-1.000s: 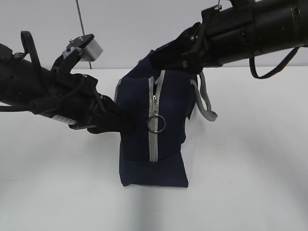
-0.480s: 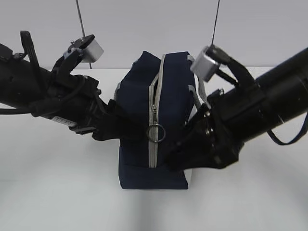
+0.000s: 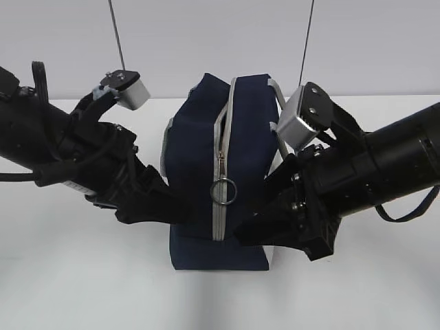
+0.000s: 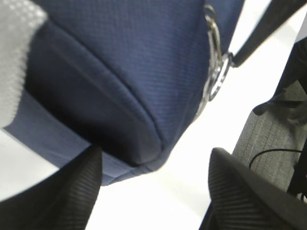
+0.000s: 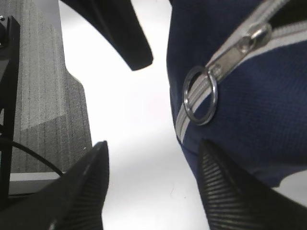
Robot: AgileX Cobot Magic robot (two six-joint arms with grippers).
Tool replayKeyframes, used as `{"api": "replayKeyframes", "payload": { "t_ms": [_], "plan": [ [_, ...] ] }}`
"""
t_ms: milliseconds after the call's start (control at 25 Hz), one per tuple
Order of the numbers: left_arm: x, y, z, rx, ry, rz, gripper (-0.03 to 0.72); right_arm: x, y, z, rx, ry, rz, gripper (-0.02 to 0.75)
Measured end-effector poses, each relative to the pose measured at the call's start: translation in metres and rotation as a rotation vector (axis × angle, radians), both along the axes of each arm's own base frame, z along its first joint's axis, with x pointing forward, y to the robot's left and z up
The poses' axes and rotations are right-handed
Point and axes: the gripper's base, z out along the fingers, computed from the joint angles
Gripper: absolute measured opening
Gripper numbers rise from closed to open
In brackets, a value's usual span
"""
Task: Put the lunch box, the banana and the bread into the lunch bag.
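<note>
White table [image 3: 357, 289], upright zipper-forward lunch bag [image 3: 196, 158]

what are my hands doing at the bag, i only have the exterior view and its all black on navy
Observer: The left wrist view shows the left hand open, with a bottom corner of the lunch bag in the gap between its fingers.
Operator: and the right one
Observer: The right hand is open too, mostly over bare table, with the bag's zipper edge just inside its gap.
Operator: zipper shut?
Observer: Close up, the tapes seem to part beyond the slider, and the ring pull hangs free.
</note>
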Motion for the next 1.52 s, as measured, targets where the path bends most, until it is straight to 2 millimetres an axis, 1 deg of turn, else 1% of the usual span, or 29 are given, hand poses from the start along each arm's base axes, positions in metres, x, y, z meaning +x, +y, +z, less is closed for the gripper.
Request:
{"api": "replayKeyframes", "payload": {
  "t_ms": [200, 360, 600, 800, 960, 1080, 1520],
  "plan": [
    [-0.003, 0.000, 0.000, 0.003, 0.019, -0.021, 0.475, 0.010, 0.004, -0.018, 0.013, -0.004, 0.008, 0.433],
    [-0.004, 0.000, -0.001, 0.004, 0.027, -0.031, 0.475, 0.015, 0.007, -0.024, 0.041, -0.009, -0.003, 0.433],
    [-0.004, 0.000, -0.001, 0.004, 0.027, -0.032, 0.475, 0.020, 0.010, -0.021, 0.097, -0.037, -0.037, 0.433],
    [-0.004, 0.000, -0.001, 0.010, 0.025, -0.036, 0.475, 0.020, 0.011, -0.018, 0.126, -0.031, -0.039, 0.432],
    [-0.004, 0.000, -0.001, 0.012, 0.024, -0.037, 0.475, 0.017, 0.013, -0.016, 0.164, -0.013, -0.019, 0.390],
    [-0.004, 0.000, -0.001, 0.012, 0.024, -0.037, 0.475, 0.017, 0.014, -0.015, 0.179, -0.007, -0.012, 0.373],
    [-0.004, 0.000, -0.001, 0.013, 0.023, -0.037, 0.475, 0.024, 0.016, -0.016, 0.239, -0.003, -0.073, 0.369]
  ]
}}
